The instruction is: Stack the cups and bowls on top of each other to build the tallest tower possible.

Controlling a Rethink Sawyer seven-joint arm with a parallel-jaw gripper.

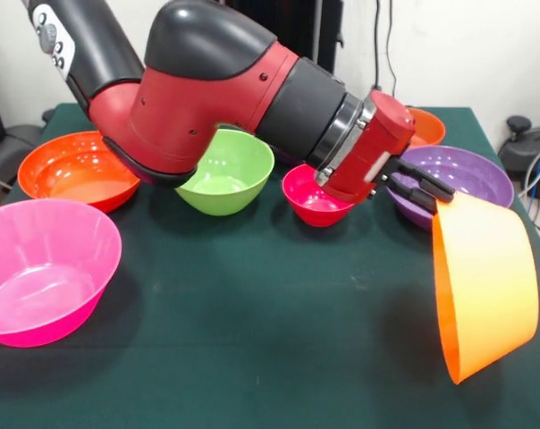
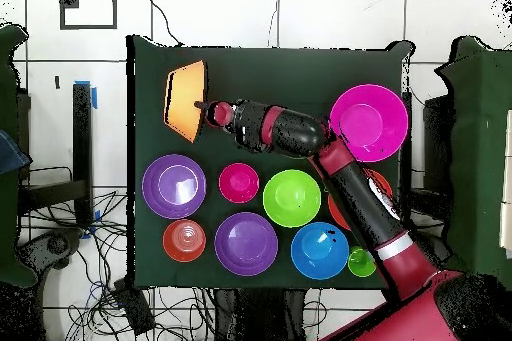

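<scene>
A large orange bowl [image 1: 486, 279] hangs tipped on its side at the right of the front view, its opening turned toward the arm. My gripper [image 1: 436, 198] is shut on its upper rim; from above the gripper [image 2: 205, 107] and this bowl [image 2: 184, 100] sit near a table corner. I cannot tell if its lower rim touches the cloth. Upright bowls stand apart: pink [image 1: 42, 268], red-orange [image 1: 73, 170], green [image 1: 225, 170], small magenta-red [image 1: 313, 198], purple [image 1: 458, 172]. From above I also see a second purple bowl [image 2: 246, 243], a blue bowl [image 2: 320, 250], a small red-orange bowl [image 2: 184, 240] and the light-green cup [image 2: 361, 261]. No tower stands.
The dark green table [image 1: 270, 357] ends close to the right of the held bowl. My arm [image 1: 216, 85] reaches past the green and magenta-red bowls. Cables lie on the floor around the table [image 2: 150, 57].
</scene>
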